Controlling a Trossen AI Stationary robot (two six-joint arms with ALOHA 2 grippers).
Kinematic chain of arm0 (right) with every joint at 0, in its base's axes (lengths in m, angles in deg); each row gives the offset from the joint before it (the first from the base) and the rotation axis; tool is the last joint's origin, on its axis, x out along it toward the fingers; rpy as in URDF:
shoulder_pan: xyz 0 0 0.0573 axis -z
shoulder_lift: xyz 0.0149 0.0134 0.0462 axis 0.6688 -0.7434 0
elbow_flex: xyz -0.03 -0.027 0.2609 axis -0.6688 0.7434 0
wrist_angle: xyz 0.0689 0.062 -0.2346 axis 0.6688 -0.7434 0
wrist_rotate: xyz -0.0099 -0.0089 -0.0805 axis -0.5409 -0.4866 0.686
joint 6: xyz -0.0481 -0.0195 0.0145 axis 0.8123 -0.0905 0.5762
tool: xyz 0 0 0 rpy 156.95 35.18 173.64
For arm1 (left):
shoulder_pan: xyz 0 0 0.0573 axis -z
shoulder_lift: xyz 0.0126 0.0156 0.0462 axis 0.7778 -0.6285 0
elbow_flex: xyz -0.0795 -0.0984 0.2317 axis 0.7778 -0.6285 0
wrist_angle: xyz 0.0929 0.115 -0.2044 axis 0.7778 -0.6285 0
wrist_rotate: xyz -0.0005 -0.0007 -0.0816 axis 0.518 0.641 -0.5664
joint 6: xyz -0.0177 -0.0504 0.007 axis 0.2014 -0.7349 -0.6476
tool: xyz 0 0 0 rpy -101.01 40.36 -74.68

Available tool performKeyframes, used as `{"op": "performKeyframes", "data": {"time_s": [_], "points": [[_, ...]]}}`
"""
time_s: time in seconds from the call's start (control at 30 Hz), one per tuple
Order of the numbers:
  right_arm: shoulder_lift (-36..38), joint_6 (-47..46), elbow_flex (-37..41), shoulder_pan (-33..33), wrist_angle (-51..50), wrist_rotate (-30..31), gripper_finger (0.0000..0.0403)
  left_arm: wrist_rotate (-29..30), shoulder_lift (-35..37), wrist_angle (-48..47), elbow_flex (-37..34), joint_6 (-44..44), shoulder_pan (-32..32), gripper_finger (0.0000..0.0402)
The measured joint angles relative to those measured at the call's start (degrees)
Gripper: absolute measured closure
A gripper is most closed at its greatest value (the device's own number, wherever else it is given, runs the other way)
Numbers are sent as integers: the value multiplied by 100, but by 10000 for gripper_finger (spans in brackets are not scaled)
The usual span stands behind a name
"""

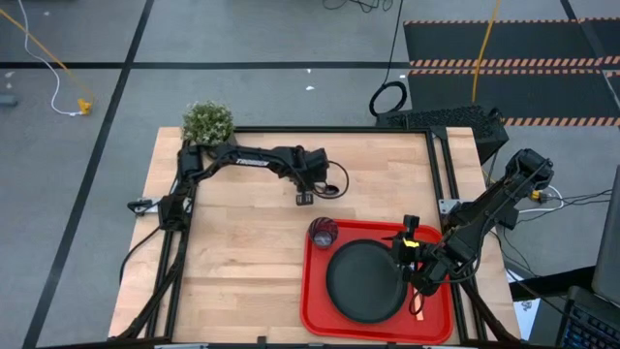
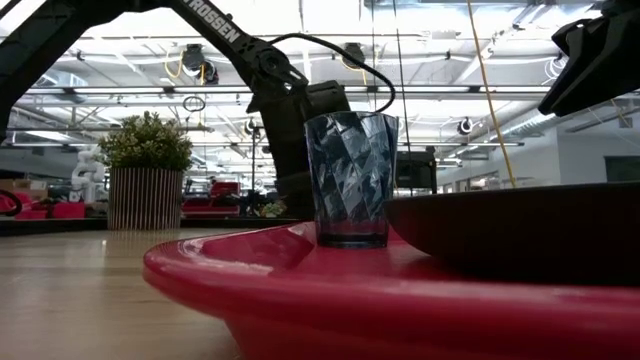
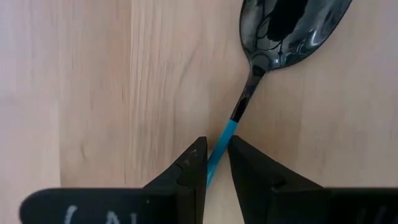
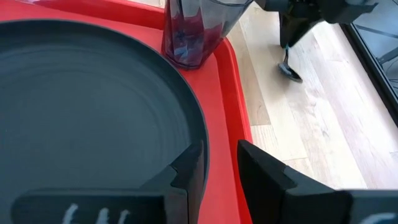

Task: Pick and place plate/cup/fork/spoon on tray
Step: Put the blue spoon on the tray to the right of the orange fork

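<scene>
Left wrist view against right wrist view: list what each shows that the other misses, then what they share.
Only the left wrist view shows close up the left gripper closed on the blue handle of the spoon, whose dark bowl lies over bare wood. Only the right wrist view shows the plate and the cup on the tray, with the right gripper hovering above the tray's rim. Both show the left gripper holding the spoon, small and far off in the right wrist view, and the wooden table.
</scene>
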Motion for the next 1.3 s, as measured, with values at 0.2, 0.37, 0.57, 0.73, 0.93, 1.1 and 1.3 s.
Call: {"op": "performKeyframes", "data": {"time_s": [0.2,0.37,0.57,0.73,0.93,1.1,1.3], "points": [[-1,-10,0,0,0,-7,314,65,2,-776,8,-896,37,330],[-2,-23,0,0,2,-7,314,117,17,-1351,1,-1650,137,330],[0,-56,0,0,31,-10,314,193,17,-1916,-1,-2483,301,330],[0,-41,0,0,133,-10,314,497,163,-2087,-38,-2883,467,330],[-1,-15,1,0,327,-10,314,964,524,-2077,-76,-2533,684,330],[0,-15,2,-2,484,-25,314,1047,511,-1960,-104,-2163,670,329],[0,-15,2,-2,528,-292,314,748,529,-1279,-264,-2160,838,329]]}}
